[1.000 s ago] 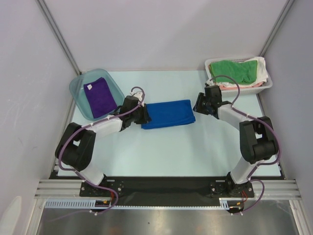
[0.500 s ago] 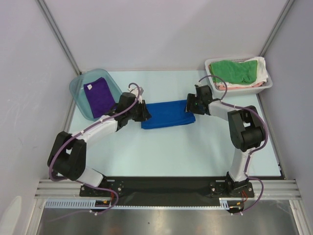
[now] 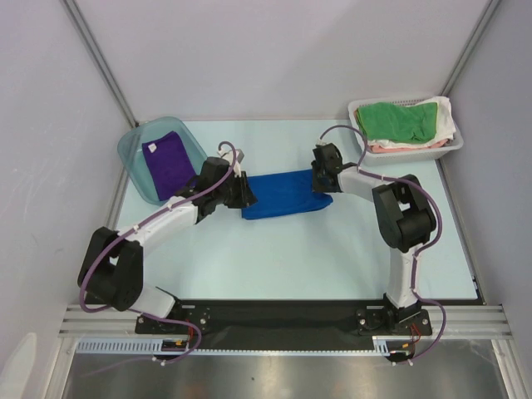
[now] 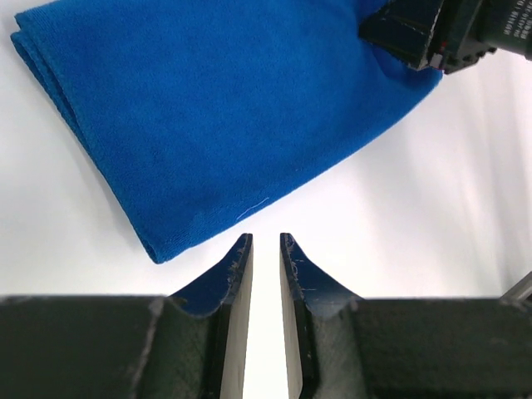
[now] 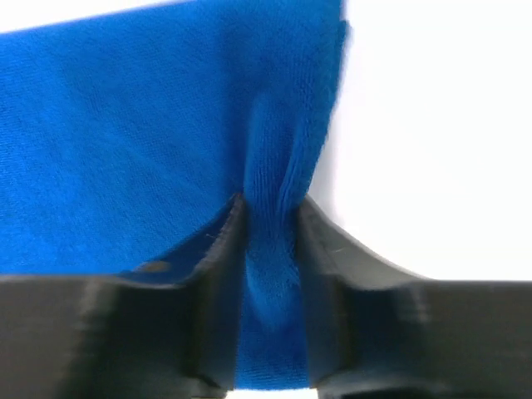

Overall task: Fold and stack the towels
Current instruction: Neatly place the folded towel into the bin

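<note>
The royal blue towel (image 3: 283,193) lies folded in a long strip on the table's middle. My right gripper (image 3: 320,181) is at its right end, and in the right wrist view that gripper (image 5: 270,204) is shut on a pinched ridge of the blue towel (image 5: 125,141). My left gripper (image 3: 247,195) sits at the strip's left end. Its jaws (image 4: 264,241) stand slightly apart over bare table, just short of the blue towel (image 4: 224,108). The purple towel (image 3: 169,165) lies folded in a clear bin (image 3: 133,145). The green towel (image 3: 399,119) tops a white basket (image 3: 449,145).
The basket at the back right also holds a white cloth (image 3: 447,120) and a pinkish item (image 3: 391,147) under the green towel. The clear bin stands tilted at the back left. Grey walls close in the table on three sides.
My right gripper has come down onto the blue towel's right end and closed on its edge. The left arm has risen slightly at the towel's left end.
</note>
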Controlling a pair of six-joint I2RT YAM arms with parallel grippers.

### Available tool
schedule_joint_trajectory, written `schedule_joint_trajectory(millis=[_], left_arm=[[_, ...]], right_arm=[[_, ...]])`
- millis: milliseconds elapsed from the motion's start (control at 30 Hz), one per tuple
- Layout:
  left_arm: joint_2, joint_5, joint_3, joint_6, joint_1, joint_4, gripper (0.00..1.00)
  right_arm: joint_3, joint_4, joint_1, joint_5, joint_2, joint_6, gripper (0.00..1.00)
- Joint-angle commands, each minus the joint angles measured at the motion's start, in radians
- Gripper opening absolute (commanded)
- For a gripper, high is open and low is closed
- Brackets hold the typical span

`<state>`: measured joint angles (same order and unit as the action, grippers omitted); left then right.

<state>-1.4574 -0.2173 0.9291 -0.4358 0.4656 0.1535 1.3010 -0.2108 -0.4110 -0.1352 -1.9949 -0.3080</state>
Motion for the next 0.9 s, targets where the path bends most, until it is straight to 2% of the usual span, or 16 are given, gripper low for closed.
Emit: schedule_joint_trajectory(millis=[0,33,67,100,300,333,433,633,767,867], left_arm=[[0.051,-0.037,0.045,0.019,0.008,0.021,0.24],[0.060,-0.042,0.050,0.020,0.008,0.026,0.23],[0.065,-0.044,0.056,0.025,0.008,0.035,0.24],[0.072,-0.048,0.060,0.031,0.008,0.053,0.23],[0.112,-0.065,0.151,0.092,0.008,0.179,0.22],[0.118,-0.063,0.177,0.101,0.007,0.195,0.22],[0.137,-0.051,0.218,0.132,0.005,0.236,0.20],[0.131,-0.068,0.231,0.160,0.004,0.268,0.18],[0.121,-0.093,0.203,0.149,-0.001,0.238,0.18],[0.123,-0.119,0.194,0.141,-0.001,0.230,0.18]], right_arm=[[0.030,-0.124,-0.029,-0.076,-0.084,0.017,0.25],[0.035,-0.131,-0.043,-0.110,-0.088,0.017,0.17],[0.047,-0.143,-0.046,-0.124,-0.096,0.015,0.04],[0.070,-0.171,-0.049,-0.138,-0.100,0.021,0.00],[0.188,-0.268,-0.063,-0.384,-0.113,0.085,0.00],[0.234,-0.275,-0.064,-0.464,-0.117,0.127,0.00],[0.335,-0.300,-0.065,-0.572,-0.151,0.203,0.00],[0.406,-0.320,-0.061,-0.535,-0.202,0.199,0.00],[0.431,-0.315,-0.068,-0.602,-0.252,0.217,0.00],[0.414,-0.216,-0.080,-0.682,-0.260,0.286,0.00]])
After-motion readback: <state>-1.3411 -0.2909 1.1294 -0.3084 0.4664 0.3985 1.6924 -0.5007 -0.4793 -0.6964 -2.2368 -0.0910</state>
